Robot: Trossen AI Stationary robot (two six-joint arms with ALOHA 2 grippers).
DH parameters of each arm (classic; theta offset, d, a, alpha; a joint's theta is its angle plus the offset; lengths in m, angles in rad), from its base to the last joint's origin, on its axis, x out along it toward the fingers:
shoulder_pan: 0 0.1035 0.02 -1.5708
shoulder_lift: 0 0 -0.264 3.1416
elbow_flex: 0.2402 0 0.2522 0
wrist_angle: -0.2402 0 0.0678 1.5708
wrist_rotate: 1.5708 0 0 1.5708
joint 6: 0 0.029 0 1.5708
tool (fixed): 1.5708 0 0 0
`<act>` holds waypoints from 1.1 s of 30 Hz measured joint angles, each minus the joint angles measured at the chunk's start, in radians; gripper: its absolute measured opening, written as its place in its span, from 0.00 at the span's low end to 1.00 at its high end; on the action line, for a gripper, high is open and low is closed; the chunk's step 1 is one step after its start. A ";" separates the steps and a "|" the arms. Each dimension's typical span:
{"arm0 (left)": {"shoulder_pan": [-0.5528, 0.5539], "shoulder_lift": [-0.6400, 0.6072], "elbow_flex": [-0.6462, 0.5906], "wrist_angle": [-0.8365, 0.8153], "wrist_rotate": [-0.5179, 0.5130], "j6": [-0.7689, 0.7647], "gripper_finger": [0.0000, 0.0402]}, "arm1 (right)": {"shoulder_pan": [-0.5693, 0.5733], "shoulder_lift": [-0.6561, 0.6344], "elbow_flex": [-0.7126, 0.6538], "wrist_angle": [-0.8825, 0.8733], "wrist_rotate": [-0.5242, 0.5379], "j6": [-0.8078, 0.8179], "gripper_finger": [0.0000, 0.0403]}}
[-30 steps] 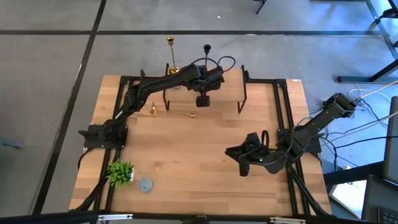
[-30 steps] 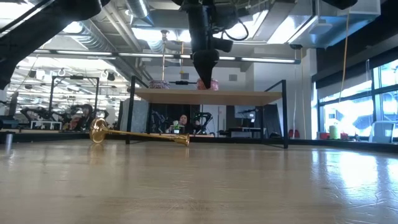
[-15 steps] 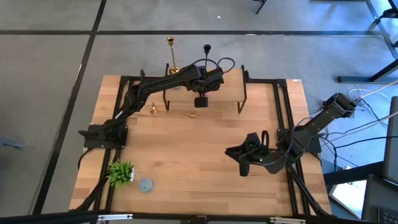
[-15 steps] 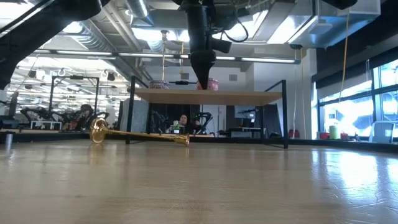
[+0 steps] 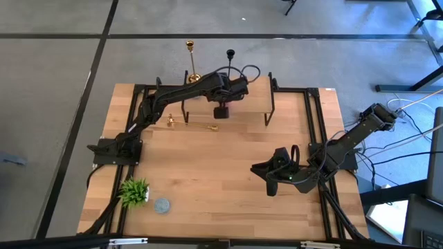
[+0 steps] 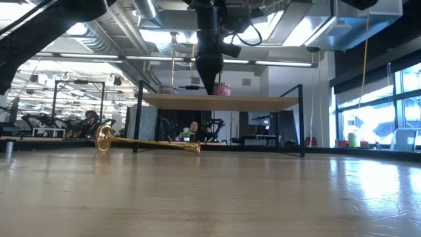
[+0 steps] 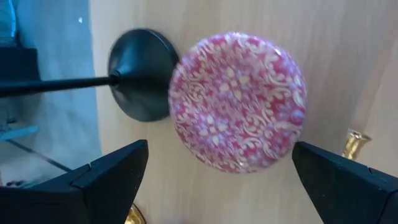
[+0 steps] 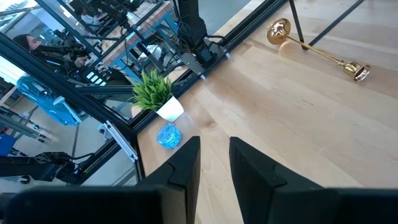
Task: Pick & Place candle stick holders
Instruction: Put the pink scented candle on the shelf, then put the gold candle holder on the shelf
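The surface (image 5: 228,173) is a light wooden top with a black frame along its sides, and it stands on a grey floor with dark lines. In the low view the room behind is a large workshop with ceiling pipes, benches and windows on one side. A small raised shelf (image 6: 220,101) on thin black legs stands at the far part of the surface. On the shelf a gold candlestick (image 5: 192,61) and a black candlestick (image 5: 230,61) stand upright, their long axes vertical, near each other at the back edge. Beside the round base of the black one (image 7: 140,73) lies a red and white patterned round object (image 7: 237,101), which partly covers that base in the left wrist view. The second gold candlestick (image 5: 192,125) lies on its side on the surface in front of the shelf, its long axis going across the surface, with the round base toward the left arm and the small cup toward the middle. The left pincer (image 5: 221,111) hangs over the shelf above the patterned object, its fingers (image 7: 112,180) spread wide and holding nothing. The right pincer (image 5: 265,170) waits high over the surface on the right side, its fingers (image 8: 183,168) a little apart and empty. A small green plant (image 5: 134,191) and a blue round thing (image 5: 161,205) are at the near left corner.
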 joint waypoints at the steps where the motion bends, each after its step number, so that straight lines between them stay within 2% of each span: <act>1: -0.002 0.000 0.000 -0.010 0.002 -0.005 0.99 | 0.000 0.000 0.000 0.000 0.000 0.000 0.22; 19: -0.043 -0.072 0.003 -0.071 0.002 -0.163 0.99 | 0.000 0.000 0.000 0.005 -0.035 0.000 0.22; 27: -0.083 -0.132 0.003 -0.077 0.118 -0.248 0.99 | 0.000 0.000 0.000 0.009 -0.063 -0.007 0.22; 33: -0.124 -0.151 0.003 -0.153 0.145 -0.350 0.99 | 0.000 0.000 0.000 0.008 -0.108 -0.008 0.22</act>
